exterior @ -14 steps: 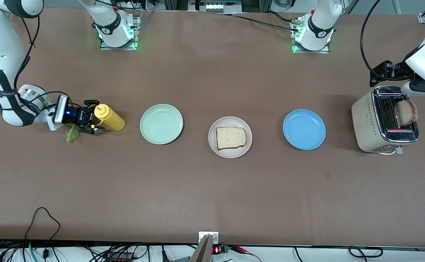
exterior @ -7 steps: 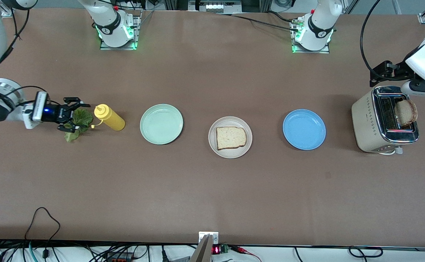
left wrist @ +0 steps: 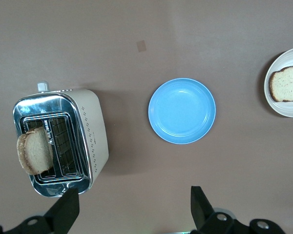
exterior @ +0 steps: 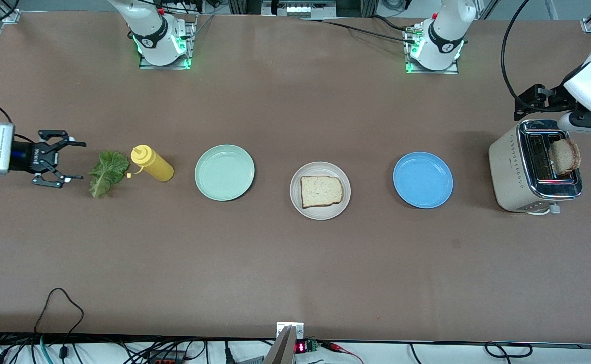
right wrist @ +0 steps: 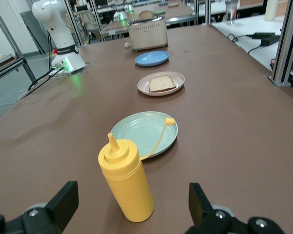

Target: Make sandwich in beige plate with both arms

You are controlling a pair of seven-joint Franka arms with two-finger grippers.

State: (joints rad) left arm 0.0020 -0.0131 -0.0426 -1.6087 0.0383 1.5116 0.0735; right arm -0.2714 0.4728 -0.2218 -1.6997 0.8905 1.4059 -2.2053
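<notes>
The right pincer [exterior: 65,159], jaws wide and empty, sits near the surface's [exterior: 295,273] edge beside the lettuce [exterior: 107,172]. The left pincer [left wrist: 132,207], wide over the toaster [exterior: 535,167], is cut off. 1 bread slice [exterior: 320,191] lies on the beige plate [exterior: 298,202].
</notes>
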